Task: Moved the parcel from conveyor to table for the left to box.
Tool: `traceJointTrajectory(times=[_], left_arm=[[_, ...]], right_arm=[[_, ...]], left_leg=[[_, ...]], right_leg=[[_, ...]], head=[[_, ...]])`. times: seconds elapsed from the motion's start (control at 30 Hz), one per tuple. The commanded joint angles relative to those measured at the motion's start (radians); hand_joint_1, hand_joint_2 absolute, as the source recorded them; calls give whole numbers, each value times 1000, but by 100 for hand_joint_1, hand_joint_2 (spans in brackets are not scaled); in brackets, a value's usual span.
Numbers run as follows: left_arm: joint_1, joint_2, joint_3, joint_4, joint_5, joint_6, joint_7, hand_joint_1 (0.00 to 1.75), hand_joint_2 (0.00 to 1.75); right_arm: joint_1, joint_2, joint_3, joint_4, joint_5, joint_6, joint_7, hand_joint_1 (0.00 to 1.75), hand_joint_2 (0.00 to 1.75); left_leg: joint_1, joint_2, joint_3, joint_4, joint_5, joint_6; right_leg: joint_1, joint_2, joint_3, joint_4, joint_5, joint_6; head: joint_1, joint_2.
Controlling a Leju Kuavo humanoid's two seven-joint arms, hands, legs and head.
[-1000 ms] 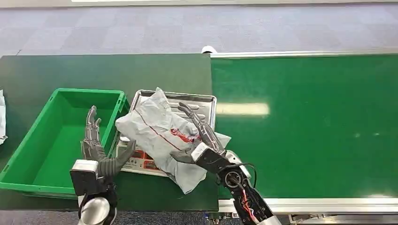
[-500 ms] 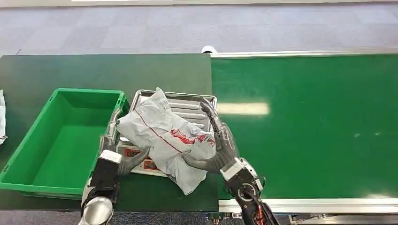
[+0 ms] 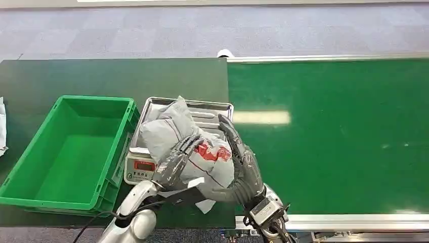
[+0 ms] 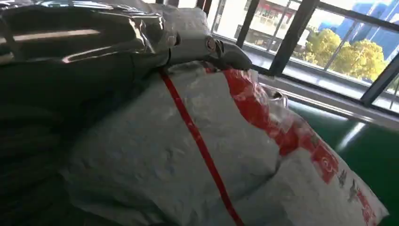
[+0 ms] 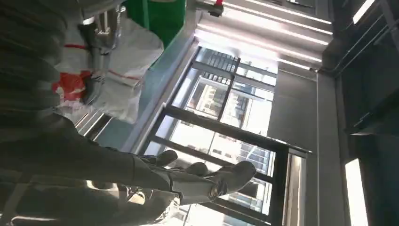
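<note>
Where the bright green conveyor belt meets the dark green bench, a steel-topped weighing scale with a red display stands on the bench beside a green plastic crate. The grey plastic parcel with red print and a red stripe lies on the scale's tray, bulging and crumpled. The left robot hand presses on the parcel's near left side, fingers spread over its surface. The right robot hand stands against the parcel's right side, fingers extended and slightly apart. Whether either robot hand truly grips the parcel cannot be told. The left wrist view shows the parcel close beneath that hand.
</note>
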Motion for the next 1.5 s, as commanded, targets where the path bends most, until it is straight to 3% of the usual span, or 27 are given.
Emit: traceJointTrajectory(times=[0.03,0.13,0.5,0.7,0.77,0.8,0.87,1.07,1.27,1.5], left_arm=[[-59,11,-85,242,-21,-27,16,133,175],[-51,16,-75,231,-19,-26,16,157,175],[-24,8,-23,155,85,4,-53,161,175],[3,25,30,27,301,11,-185,155,175],[24,30,61,-74,360,78,-249,161,175],[36,28,79,-126,387,108,-262,152,175],[63,33,104,-248,425,177,-318,171,175],[101,44,153,-418,442,344,-392,175,175],[120,43,257,-452,458,515,-361,175,175],[45,59,464,-177,475,564,-216,175,175]], right_arm=[[26,-34,18,-34,-30,34,-6,0,175],[31,-31,13,-33,-26,36,-5,0,175],[32,-26,7,-40,-16,32,0,0,175],[27,-36,11,-22,-15,27,2,0,175],[24,-37,9,-21,-16,18,3,0,175],[26,-36,6,-23,-17,11,6,0,175],[32,-37,1,-26,-17,4,10,0,175],[48,-31,-16,3,-6,-12,28,0,175],[68,-28,-53,46,-9,-30,31,0,175],[81,-23,-63,78,4,-56,24,0,175]], left_leg=[[0,0,4,-2,0,0],[0,-1,4,-2,1,0],[0,0,10,-1,0,1],[0,2,11,-2,0,1],[0,1,10,-1,0,1],[0,1,9,0,0,1],[0,2,7,0,-1,1],[1,1,4,0,-1,0],[1,1,4,-1,-1,0],[0,1,5,-3,0,-1]], right_leg=[[0,-2,4,-3,0,-1],[0,-2,5,-3,0,0],[0,-1,12,-2,0,0],[0,0,12,-3,1,-1],[0,0,11,-1,0,0],[1,0,10,-1,0,0],[1,0,8,-1,0,0],[1,0,5,-1,-1,-1],[1,0,5,-1,-1,-1],[0,-1,6,-2,-1,-2]], head=[[0,0],[0,0],[0,0],[0,0],[0,0],[0,0],[0,0],[0,0],[0,0],[0,0]])
